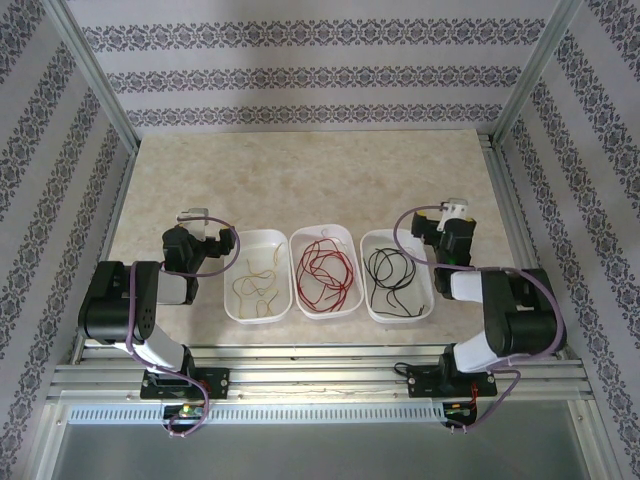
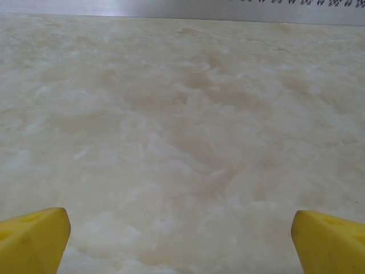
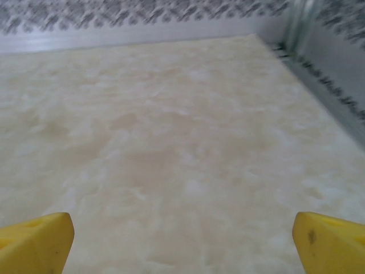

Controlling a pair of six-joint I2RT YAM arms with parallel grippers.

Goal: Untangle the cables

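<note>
Top external: where are your cables (image 1: 325, 272)?
— Red ones (image 1: 322, 270) in the middle tray (image 1: 345, 236); yellow ones (image 1: 256, 282) left of it, black ones (image 1: 392, 272) right. Your left gripper (image 2: 182, 240) and right gripper (image 3: 182, 240) flank it, fingers wide, empty.

The left arm (image 1: 135, 305) folds up from its base and reaches forward with the wrist held low, and the right arm (image 1: 510, 315) mirrors that pose on its own side. The left jaws stand wide apart and empty, their yellow fingertips (image 2: 31, 242) at the bottom corners of the wrist view. The right jaws gape just as wide, their tips (image 3: 331, 242) likewise far apart.
</note>
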